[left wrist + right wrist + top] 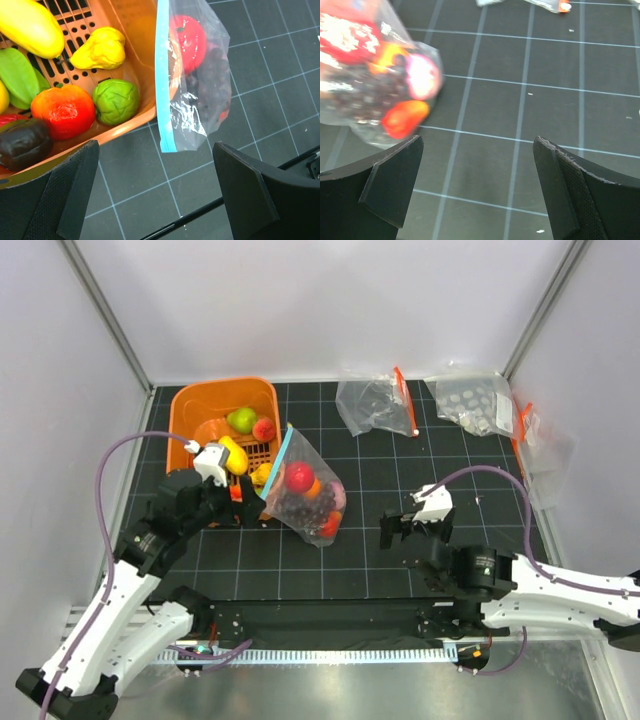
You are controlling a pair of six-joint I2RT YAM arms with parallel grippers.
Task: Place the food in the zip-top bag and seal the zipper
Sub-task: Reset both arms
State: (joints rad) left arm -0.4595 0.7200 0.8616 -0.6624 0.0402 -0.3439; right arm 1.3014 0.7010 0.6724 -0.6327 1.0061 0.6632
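**Both arms at the bag, fingers empty.** Both my grippers stand with fingers spread wide and hold nothing. My left gripper [250,510] sits at 9 o'clock of the zip-top bag [310,502]. The bag leans against the orange basket [205,400], at the basket's 4 o'clock. My right gripper [398,530] is at 3 o'clock of the bag, apart from it. Food [299,477] fills the bag's belly: a red fruit, dark grapes, orange pieces. More pieces lie in the basket. In the left wrist view the zipper [163,75] runs from 12 to 6 o'clock as one flat teal band; I cannot tell whether it is pressed shut. To seal well, I judge I should pinch the band squarely at its 6 o'clock end and run toward 12. Meanwhile the right gripper steadies the belly so the bag does not tip.
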